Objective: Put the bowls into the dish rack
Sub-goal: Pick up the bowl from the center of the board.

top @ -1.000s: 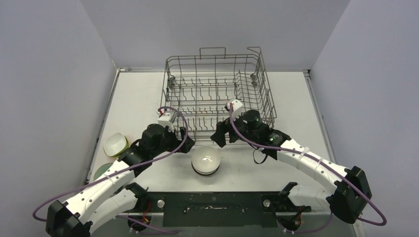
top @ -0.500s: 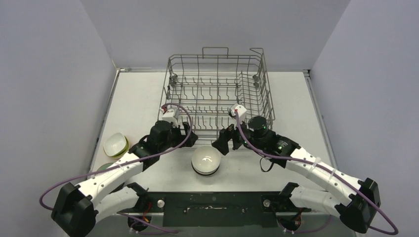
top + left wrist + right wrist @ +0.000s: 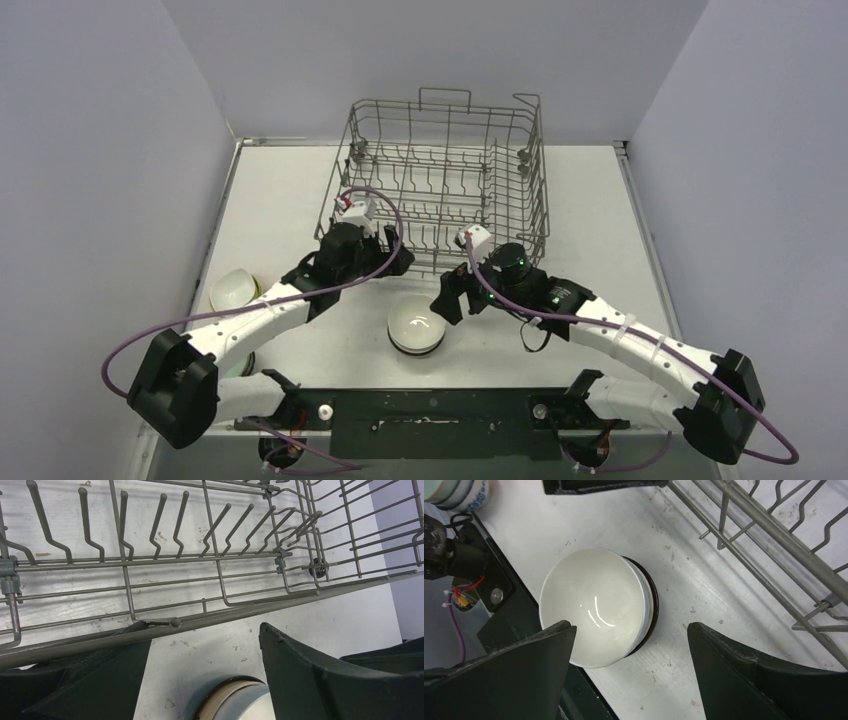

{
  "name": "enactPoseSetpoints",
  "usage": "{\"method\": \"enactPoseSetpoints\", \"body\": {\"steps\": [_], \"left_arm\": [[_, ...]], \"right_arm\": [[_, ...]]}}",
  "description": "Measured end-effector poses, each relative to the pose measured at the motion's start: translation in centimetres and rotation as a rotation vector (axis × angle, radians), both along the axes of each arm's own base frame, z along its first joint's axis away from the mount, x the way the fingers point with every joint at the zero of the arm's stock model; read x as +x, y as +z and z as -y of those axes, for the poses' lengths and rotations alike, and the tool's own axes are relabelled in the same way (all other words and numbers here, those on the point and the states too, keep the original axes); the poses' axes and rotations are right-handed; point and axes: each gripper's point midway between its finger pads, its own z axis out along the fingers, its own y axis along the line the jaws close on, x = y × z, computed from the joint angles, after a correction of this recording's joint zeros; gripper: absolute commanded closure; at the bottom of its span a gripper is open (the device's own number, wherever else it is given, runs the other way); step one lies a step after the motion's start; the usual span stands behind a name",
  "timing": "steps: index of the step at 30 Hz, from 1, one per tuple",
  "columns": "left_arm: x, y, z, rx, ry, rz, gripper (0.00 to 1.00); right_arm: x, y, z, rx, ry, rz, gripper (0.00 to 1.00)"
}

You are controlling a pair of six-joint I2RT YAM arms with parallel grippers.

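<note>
Top external shows nothing loaded: dish rack (image 3: pixel 520 190) bare, white bowl (image 3: pixel 417 322) and left-edge bowls (image 3: pixel 232 290) on the counter (image 3: pixel 290 190), left hand (image 3: pixel 202 630) and right hand (image 3: pixel 631 626) spread, empty.

Light/img quality: bright, even, diffuse from overhead.
Top cam sharp; soft, faint shadows under the arms and dish rack (image 3: pixel 515 190) on the table (image 3: pixel 280 200). Right wrist cam: specular streaks inside the white bowl (image 3: pixel 594 605), whites near clipping. Left wrist cam: left-gripper fingers (image 3: pixel 320 680) v. dark, little surface detail, edges slightly soft; rack wires crisp. Mild wide-angle bend at wrist-view edges.
</note>
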Motion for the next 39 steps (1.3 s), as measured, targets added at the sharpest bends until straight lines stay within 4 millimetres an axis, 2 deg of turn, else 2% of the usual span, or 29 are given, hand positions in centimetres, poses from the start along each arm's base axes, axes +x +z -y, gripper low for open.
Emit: {"method": "enactPoseSetpoints", "body": {"steps": [3,6,11,14,16,18,21,27,33,39], "left_arm": [[0.0,0.3,0.0,-0.005,-0.001,0.007,0.18],[-0.5,1.6,-0.3,-0.028,-0.001,0.038,0.16],[-2.5,3.8,-2.1,-0.072,0.007,0.096,0.14],[-3.7,4.0,-3.1,-0.076,0.012,0.098,0.12],[-4.5,4.1,-3.8,-0.072,0.017,0.092,0.11],[-5.2,4.0,-4.4,-0.064,0.022,0.083,0.1],[-5.9,4.1,-5.2,-0.056,0.033,0.075,0.1],[-6.5,3.6,-6.1,-0.038,0.05,0.058,0.09],[-6.6,3.0,-6.4,-0.02,0.054,0.035,0.09],[-6.7,2.7,-6.5,-0.011,0.054,0.028,0.07]], "right_arm": [[0.1,-1.6,0.0,-0.041,-0.007,-0.034,0.2],[0.3,-2.9,-0.1,-0.077,-0.012,-0.06,0.24],[0.0,-5.2,-0.4,-0.135,0.003,-0.099,0.36],[-0.1,-6.7,-0.7,-0.18,0.021,-0.12,0.46],[-0.3,-7.6,-1.1,-0.207,0.038,-0.127,0.6],[-0.4,-8.1,-1.4,-0.233,0.049,-0.121,0.65],[-0.6,-7.8,-1.8,-0.247,0.062,-0.097,0.72],[0.1,-6.3,-2.4,-0.263,0.049,-0.038,0.74],[0.7,-6.0,-2.1,-0.297,0.026,0.003,0.94],[0.7,-5.9,-1.8,-0.322,0.033,0.018,0.95]]}}
